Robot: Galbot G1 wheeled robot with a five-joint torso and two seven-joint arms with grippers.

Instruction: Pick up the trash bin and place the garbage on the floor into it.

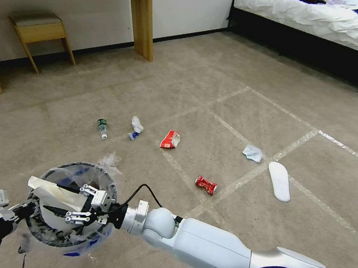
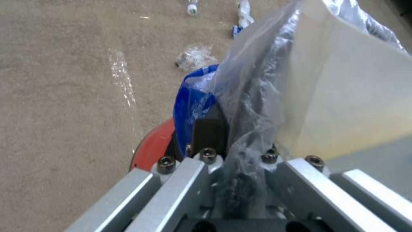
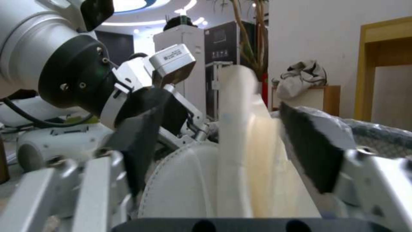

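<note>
Left gripper [image 1: 21,211] is pinching the rim of the trash bin [image 1: 41,226] at its near-left edge, fingers pressed together on rim plus liner; in the left wrist view the clear-and-blue bag [image 2: 197,96] is bunching between the jaws, red base [image 2: 152,146] below. Bin is hanging low over the floor [image 1: 232,110] at lower left of the head view. Right gripper [image 1: 75,206] is reaching in over the bin mouth, fingers spread either side of a white insole [image 1: 51,191] that is lying across the opening, one end poking over the far-left rim. From the right wrist view the insole [image 3: 240,154] is sitting between the pads with gaps both sides, so I'm reading this as the drop-off step: released or about to be, not gripped. To do it well: keep the bin level, lift the right gripper straight up so the fingers aren't snagging the liner, and check the insole is tipping inward, not teetering on the rim. Going rightward, still on the carpet: green-labelled bottle [image 1: 102,127], white-blue wrapper [image 1: 136,127], red wrapper [image 1: 170,139], crushed red can [image 1: 205,184], crumpled paper [image 1: 252,153], second insole [image 1: 279,181].
</note>
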